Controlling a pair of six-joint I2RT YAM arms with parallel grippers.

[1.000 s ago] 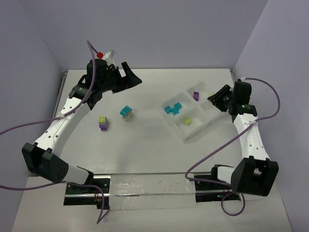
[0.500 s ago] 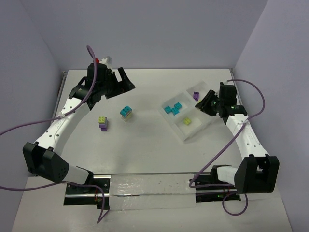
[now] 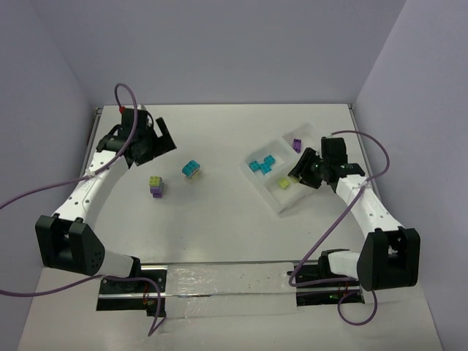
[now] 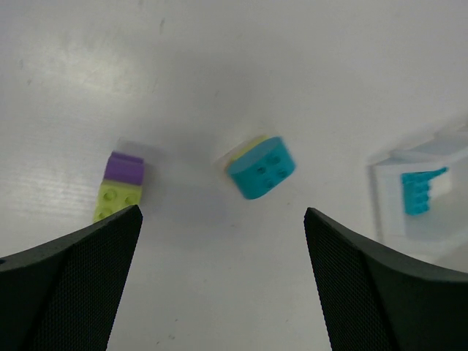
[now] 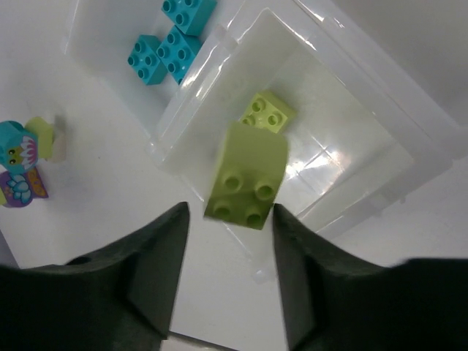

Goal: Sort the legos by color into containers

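A clear divided tray holds three cyan legos, one purple lego and a lime lego, each colour in its own compartment. My right gripper hovers over the lime compartment. In the right wrist view its jaws stand open, and a lime brick hangs loose between the fingertips, with a gap on its left side. It is above the tray wall, near the resting lime lego. My left gripper is wide open and empty above a cyan-on-lime pair and a purple-and-lime pair.
The two stacked pairs, the cyan-topped one and the purple-and-lime one, lie on the white table left of the tray. A purple wall closes the far side, and cables trail from both arms.
My right gripper moved left over the tray and its jaws widened off the lime brick. My left arm swung left and toward the near side, over the two pairs.
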